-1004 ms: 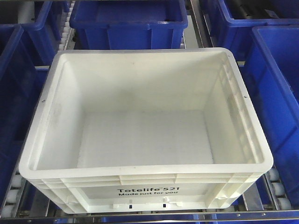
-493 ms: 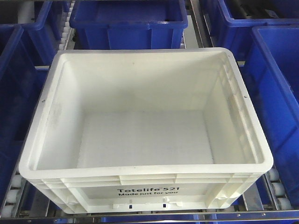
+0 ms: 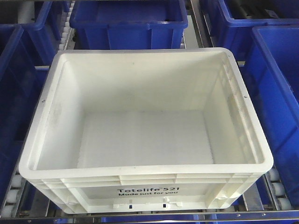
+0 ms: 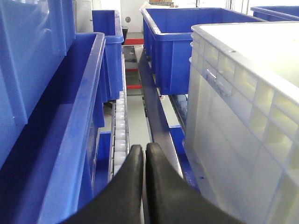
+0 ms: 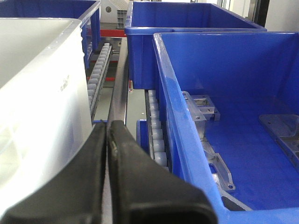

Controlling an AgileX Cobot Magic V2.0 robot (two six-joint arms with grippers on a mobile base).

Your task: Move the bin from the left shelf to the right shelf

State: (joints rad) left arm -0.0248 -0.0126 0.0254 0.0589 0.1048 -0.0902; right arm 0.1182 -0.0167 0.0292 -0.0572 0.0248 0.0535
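The white bin (image 3: 140, 84) is empty and sits on a roller-lane rack with a silver front rail (image 3: 149, 217); I cannot tell whether this is the left or the right shelf. The "Totelife 521" print faces the camera. My left gripper (image 4: 144, 151) is shut with nothing in it, low in the gap beside the bin's ribbed left wall (image 4: 243, 116). Shut and empty too, my right gripper (image 5: 108, 128) is in the gap along the bin's right wall (image 5: 37, 93). Neither gripper shows in the front view.
Dark blue bins flank the white one on the left (image 3: 14, 93), on the right (image 3: 280, 93) and behind (image 3: 126, 23). The right blue bin (image 5: 224, 84) holds metal brackets (image 5: 205, 112). White rollers (image 4: 120, 135) and grey rails (image 4: 156, 116) run along the narrow gaps.
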